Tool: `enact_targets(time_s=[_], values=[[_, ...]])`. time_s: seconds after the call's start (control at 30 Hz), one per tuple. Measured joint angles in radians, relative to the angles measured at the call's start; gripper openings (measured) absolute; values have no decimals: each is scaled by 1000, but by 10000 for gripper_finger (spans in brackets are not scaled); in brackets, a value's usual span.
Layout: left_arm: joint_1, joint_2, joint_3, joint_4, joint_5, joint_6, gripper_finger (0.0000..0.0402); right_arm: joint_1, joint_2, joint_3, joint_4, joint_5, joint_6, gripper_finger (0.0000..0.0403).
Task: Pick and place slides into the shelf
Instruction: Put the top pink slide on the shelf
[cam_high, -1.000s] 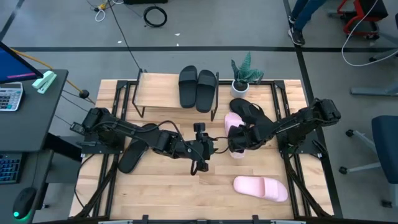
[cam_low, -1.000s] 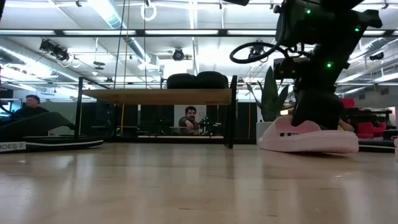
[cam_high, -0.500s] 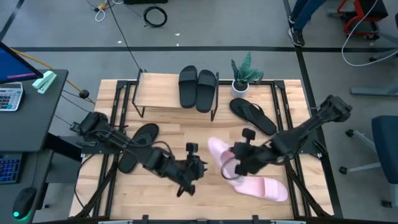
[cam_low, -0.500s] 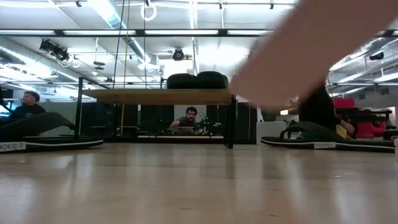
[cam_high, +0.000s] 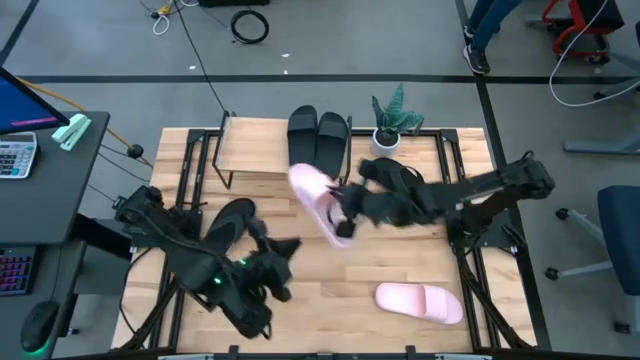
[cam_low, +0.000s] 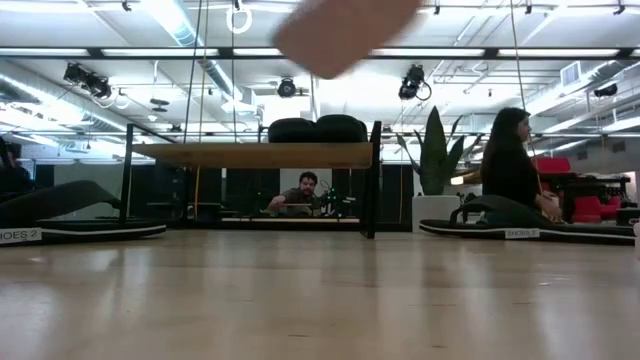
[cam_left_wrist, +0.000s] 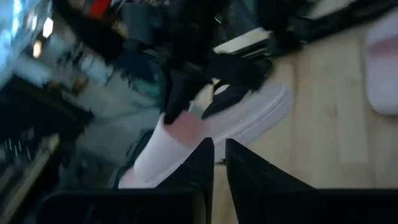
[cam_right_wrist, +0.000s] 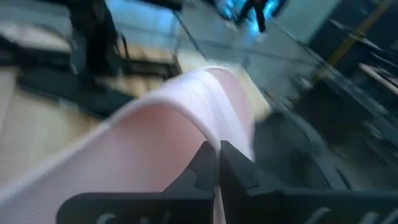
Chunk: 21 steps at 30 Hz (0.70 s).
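Since half a second ago the pink slide (cam_high: 318, 203) has travelled from the near middle of the desk (cam_high: 330, 280) up and toward the far side, and it now hangs in the air just near of the shelf (cam_high: 255, 148), tilted with its toe end pointing far-left. The right pincer (cam_high: 347, 212) is clamped shut on its strap; the right wrist view shows the two dark fingers pinched together over the pale arch of the strap (cam_right_wrist: 186, 118). The left arm has pulled back toward the near-left of the desk, and its pincer (cam_high: 278, 252) hangs over bare wood beside the black flip-flop (cam_high: 222, 235) with nothing in it, its fingers nearly together in the left wrist view. On the shelf, two black slides (cam_high: 318, 140) already sit side by side at the right end, so the free room lies to their left on the light top board. A second pink slide (cam_high: 420, 302) waits on the near-right of the desk, another black flip-flop (cam_high: 405, 184) lies right of the carried one, and the potted plant (cam_high: 390, 122) stands just right of the shelf. To do this step well, the right arm should probably level the sole, turn it to match the black pair, carry it over the open stretch of board clear of their edges, lower until it rests flat, and only then let go.
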Motion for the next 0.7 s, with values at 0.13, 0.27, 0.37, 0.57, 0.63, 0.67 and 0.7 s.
enact_targets(time_s=[0.13, 0.27, 0.37, 0.57, 0.63, 0.67, 0.7], values=[[0, 0, 170, -336, 2, -300, 41, -123, 105, 78, 205, -189, -62, 5], [2, -57, 213, -305, 20, -285, 43, -218, 231, 230, 257, -244, -79, 5], [19, -103, 222, -321, 21, -257, 41, -272, 334, 358, 253, -258, -79, 5], [29, -159, 209, -347, 28, -312, 29, -352, 516, 544, 231, -199, -74, 7], [26, -160, 209, -347, 53, -299, 28, -382, 569, 578, 229, -190, -74, 7], [22, -160, 208, -347, 67, -298, 28, -396, 590, 588, 225, -190, -74, 7], [17, -160, 207, -347, 82, -300, 28, -410, 612, 599, 222, -189, -73, 6]])
